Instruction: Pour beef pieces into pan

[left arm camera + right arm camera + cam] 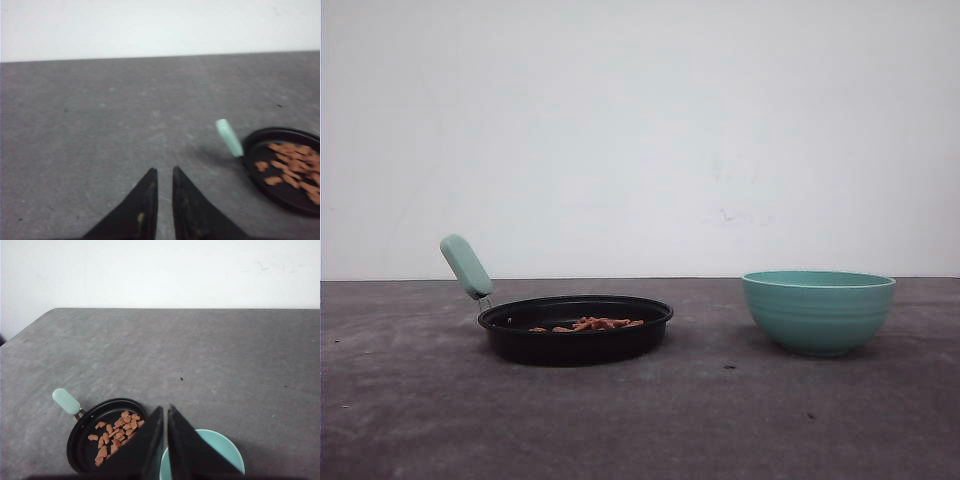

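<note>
Jaws on both arms are sitting nearly closed and empty, a thin slit showing between the fingers of the left gripper [164, 172] and the right gripper [165, 410]. Beef pieces [588, 324] are already lying in the black pan [576, 330], its mint handle [466, 266] angling up toward the robot's left. Standing well apart on the right, the teal bowl [818, 311] is sitting directly under the right gripper, making that arm the nearer one; the pour looks done
</note>
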